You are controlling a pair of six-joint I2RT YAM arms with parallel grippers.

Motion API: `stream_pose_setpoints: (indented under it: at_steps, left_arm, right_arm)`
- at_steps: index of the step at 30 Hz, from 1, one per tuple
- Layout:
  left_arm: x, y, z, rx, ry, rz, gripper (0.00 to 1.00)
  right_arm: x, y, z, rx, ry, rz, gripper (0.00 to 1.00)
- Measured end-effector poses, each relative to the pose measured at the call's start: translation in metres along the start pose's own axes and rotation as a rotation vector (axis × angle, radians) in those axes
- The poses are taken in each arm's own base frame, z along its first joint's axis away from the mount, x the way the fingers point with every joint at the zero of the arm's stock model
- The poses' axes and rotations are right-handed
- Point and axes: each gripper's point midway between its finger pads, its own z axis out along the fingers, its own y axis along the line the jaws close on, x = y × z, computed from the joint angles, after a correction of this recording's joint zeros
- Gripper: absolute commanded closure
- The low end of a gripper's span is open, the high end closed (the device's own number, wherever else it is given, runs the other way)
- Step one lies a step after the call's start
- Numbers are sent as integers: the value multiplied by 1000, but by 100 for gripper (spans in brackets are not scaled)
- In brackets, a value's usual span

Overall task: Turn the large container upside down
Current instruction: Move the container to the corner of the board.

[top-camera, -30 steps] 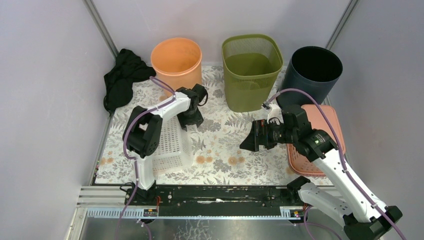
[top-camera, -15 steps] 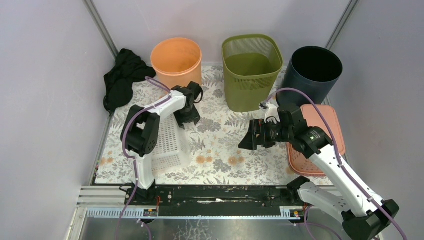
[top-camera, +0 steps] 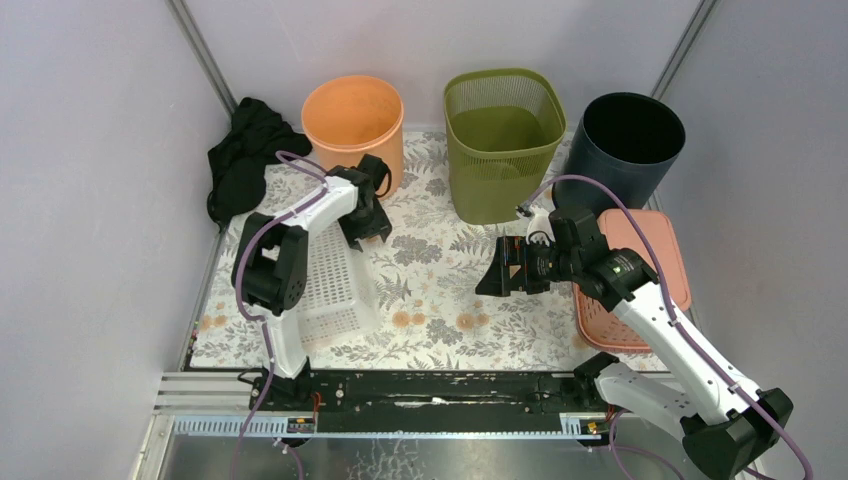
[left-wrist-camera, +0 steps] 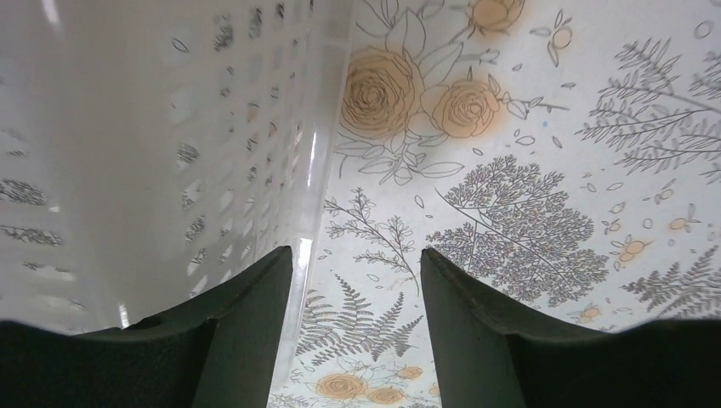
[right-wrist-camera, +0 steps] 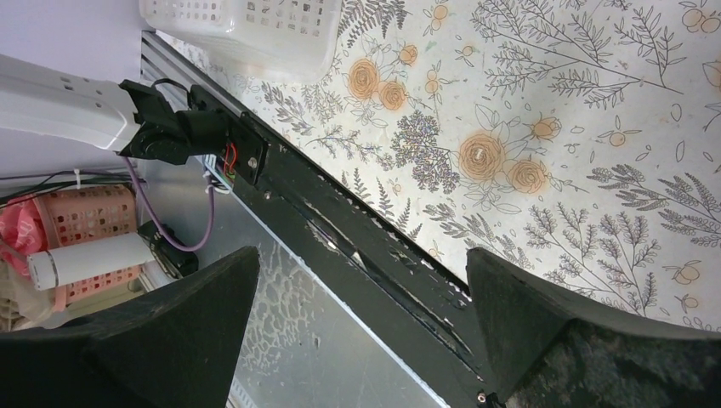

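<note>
A white perforated basket (top-camera: 335,285) lies on the floral table at the left, a perforated face turned up. My left gripper (top-camera: 365,225) is at its far right corner, low over the table, jaws open. In the left wrist view the basket's wall (left-wrist-camera: 127,127) fills the left side. Its bottom edge runs just beside the left finger (left-wrist-camera: 246,340), with only bare tablecloth between the open jaws (left-wrist-camera: 357,272). My right gripper (top-camera: 497,275) hovers open and empty over the table's middle. The right wrist view shows the open jaws (right-wrist-camera: 361,263) and the basket (right-wrist-camera: 246,25) far off.
An orange bucket (top-camera: 352,120), a green mesh bin (top-camera: 503,140) and a dark round bin (top-camera: 632,135) stand along the back. A black cloth (top-camera: 245,155) lies at the back left. A pink lid (top-camera: 650,270) lies under the right arm. A black rail (top-camera: 430,390) runs along the near edge.
My left gripper has moved left and away along the basket's far end, towards the orange bucket. My right gripper has barely moved. Both stay open.
</note>
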Motion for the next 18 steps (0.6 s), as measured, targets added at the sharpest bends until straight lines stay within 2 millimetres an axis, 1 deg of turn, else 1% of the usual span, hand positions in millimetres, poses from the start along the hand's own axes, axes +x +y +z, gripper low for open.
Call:
stream_pose_setpoints:
  at_steps: [5,8,11,14,16,18]
  left_arm:
    - [-21,10,-12,44,-27,-39,35]
    - [-24,16,-19,70,-32,-54,36]
    - [-14,17,-24,112,-8,-54,36]
    - [0,11,-34,160,13,-26,36]
    - [9,4,-45,200,13,-2,36]
    - [22,3,-59,240,9,19,36]
  right_arm:
    - [0,1,0,2,1,32,1]
    - [2,0,-1,12,3,53,1]
    - [3,-1,-3,27,1,78,1]
    - [4,-1,-5,30,-3,96,1]
    - [5,-1,-7,34,-7,104,1]
    - [7,-1,-9,37,-8,112,1]
